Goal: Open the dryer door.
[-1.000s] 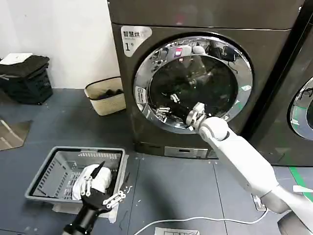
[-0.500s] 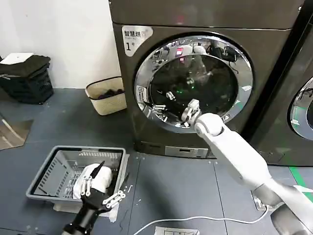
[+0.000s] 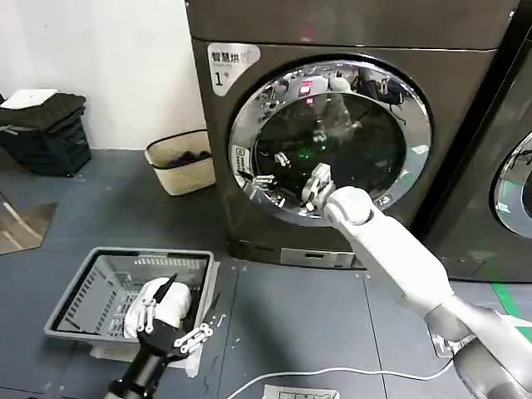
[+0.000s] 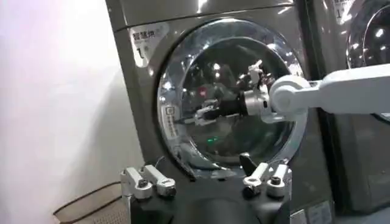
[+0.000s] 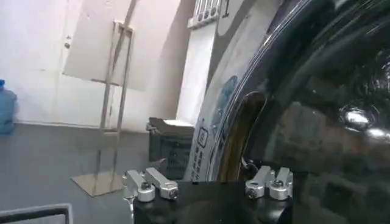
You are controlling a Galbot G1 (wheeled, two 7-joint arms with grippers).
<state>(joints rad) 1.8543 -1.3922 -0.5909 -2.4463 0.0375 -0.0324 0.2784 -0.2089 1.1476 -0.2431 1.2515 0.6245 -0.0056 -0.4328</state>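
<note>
Your dryer door [image 3: 331,137] stands at the 1 to 2 o'clock side of the head view, on the front of the grey-brown machine [image 3: 249,216] with the label "1" [image 3: 219,78]. It looks closed, its chrome ring lying flat against the machine front.

Your right gripper [image 3: 293,184] is reaching in front of the door, at about 7 o'clock on the glass, close to the lower part of the ring. In the left wrist view the right gripper [image 4: 204,114] points toward the 9 o'clock edge of the door. I cannot tell if its fingers are spread or pressed together.

Your left gripper [image 3: 170,326] waits low at 7 o'clock in the head view, above the grey basket [image 3: 79,295] on the floor. Its fingers [image 3: 194,337] are spread apart and hold nothing. A white cloth [image 3: 166,306] lies in the basket under it.
</note>
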